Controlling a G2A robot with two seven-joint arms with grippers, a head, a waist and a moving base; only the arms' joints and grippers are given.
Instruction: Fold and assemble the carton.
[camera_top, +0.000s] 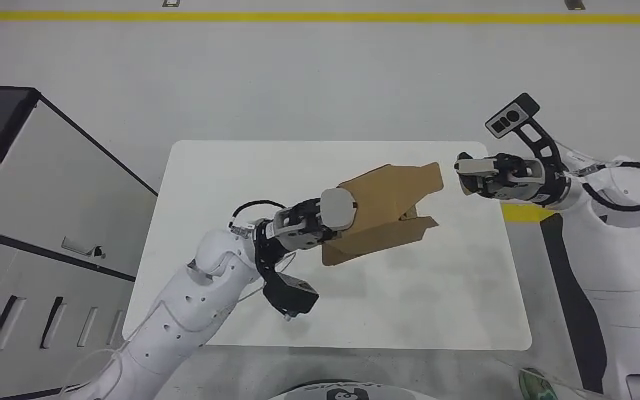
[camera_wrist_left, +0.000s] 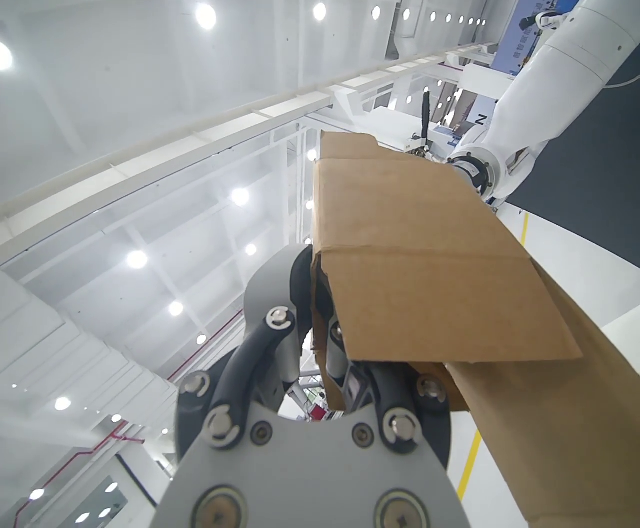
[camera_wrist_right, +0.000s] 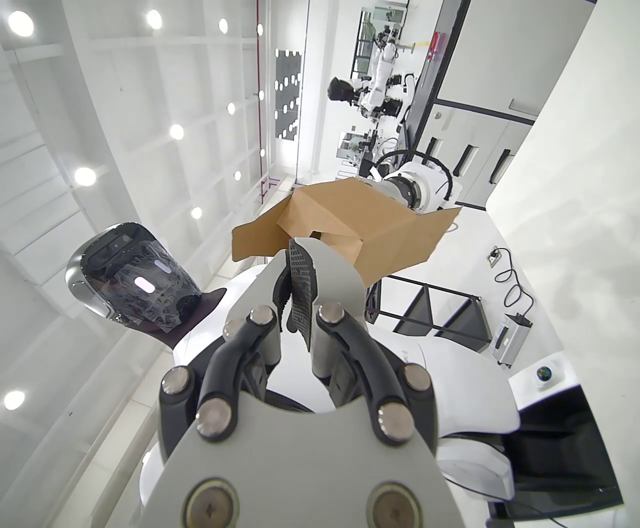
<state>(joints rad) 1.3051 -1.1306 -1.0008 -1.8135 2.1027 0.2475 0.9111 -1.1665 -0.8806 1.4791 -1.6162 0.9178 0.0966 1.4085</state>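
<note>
A brown cardboard carton (camera_top: 385, 210) is held up above the middle of the white table (camera_top: 430, 300), partly opened, with loose flaps sticking out. My left gripper (camera_top: 335, 212) is shut on the carton's near edge; the left wrist view has the carton (camera_wrist_left: 420, 260) wall pinched between the fingers (camera_wrist_left: 300, 280). My right gripper (camera_top: 462, 172) hangs just off the carton's far right flap, apart from it, fingers shut with nothing between them. From the right wrist view, the carton (camera_wrist_right: 350, 225) lies beyond the closed gripper (camera_wrist_right: 300, 260).
A grey cabinet (camera_top: 50, 190) stands left of the table. A yellow floor line (camera_top: 320, 16) runs along the back. The table's front and left parts are bare.
</note>
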